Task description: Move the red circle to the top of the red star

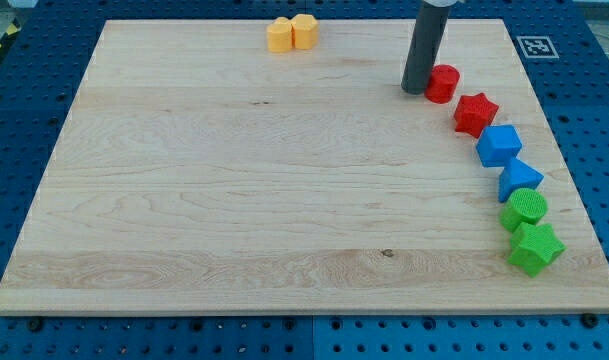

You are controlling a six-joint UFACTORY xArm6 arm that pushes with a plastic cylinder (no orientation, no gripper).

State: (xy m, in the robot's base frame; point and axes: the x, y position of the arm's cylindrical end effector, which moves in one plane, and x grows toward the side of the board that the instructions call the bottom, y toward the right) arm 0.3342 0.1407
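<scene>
the red circle [443, 83] sits in the upper right of the frame on the worktop [234, 200], just above and left of the red star [475, 113], close to it. my tip [416, 91] is touching the circle's left side. there are no fingers here, only a rod, holding nothing. the placing looks nearly done; the next move calls for only a slight nudge rightward, gently, without disturbing the star.
</scene>
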